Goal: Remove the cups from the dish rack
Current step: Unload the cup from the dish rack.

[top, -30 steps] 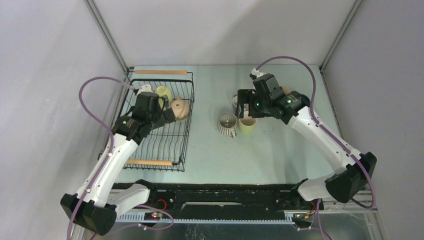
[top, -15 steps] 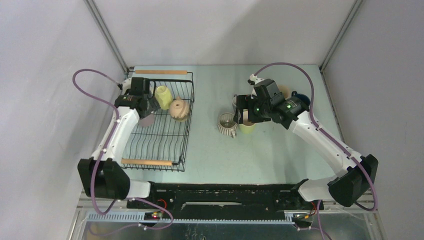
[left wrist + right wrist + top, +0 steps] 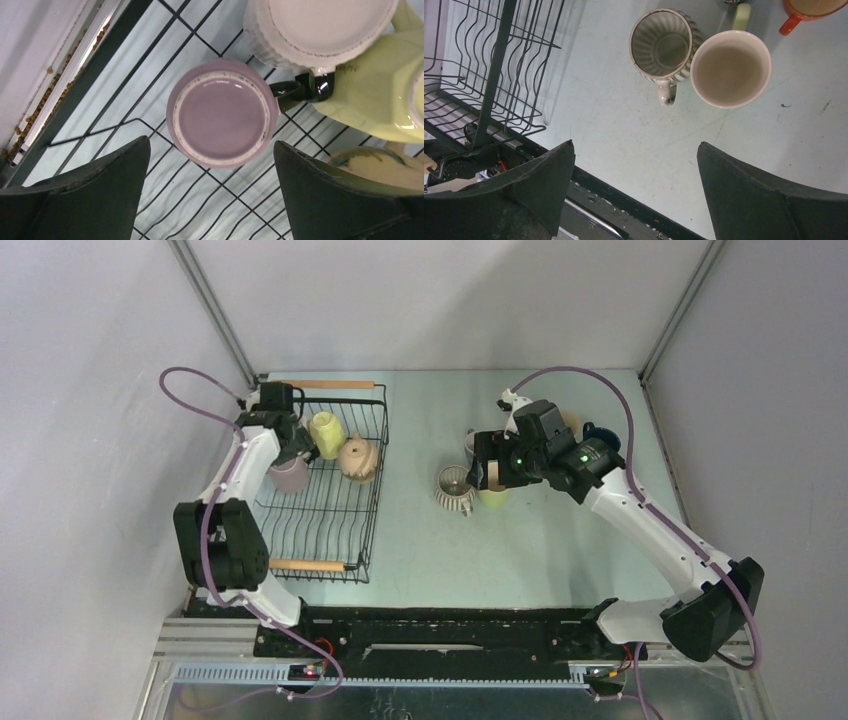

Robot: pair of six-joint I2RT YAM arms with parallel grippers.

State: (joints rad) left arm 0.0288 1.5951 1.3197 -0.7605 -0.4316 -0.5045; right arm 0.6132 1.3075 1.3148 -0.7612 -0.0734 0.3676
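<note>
The black wire dish rack [image 3: 330, 525] lies at the table's left. In it, base up, are a lilac cup [image 3: 288, 476], a yellow-green cup [image 3: 326, 432] and a tan cup [image 3: 357, 457]. My left gripper [image 3: 291, 448] hangs open at the rack's far-left corner. In the left wrist view the lilac cup [image 3: 222, 112] sits just ahead of the open left gripper [image 3: 211, 145], beside a white ribbed cup [image 3: 320, 25]. My right gripper [image 3: 487, 472] is open and empty above two upright cups on the table, a ribbed cream cup [image 3: 664, 45] and a pale cup [image 3: 730, 69].
More cups stand on the table behind the right arm: a dark blue one [image 3: 598, 430], a tan one [image 3: 571, 421] and an orange-handled one [image 3: 801, 10]. The rack's wooden rod handles [image 3: 305, 564] lie at its short ends. Walls close in on the left, back and right.
My left arm swung from the rack's middle to its far-left corner, uncovering the lilac cup. My right gripper drifted slightly toward the front over the table cups. Both stayed open.
</note>
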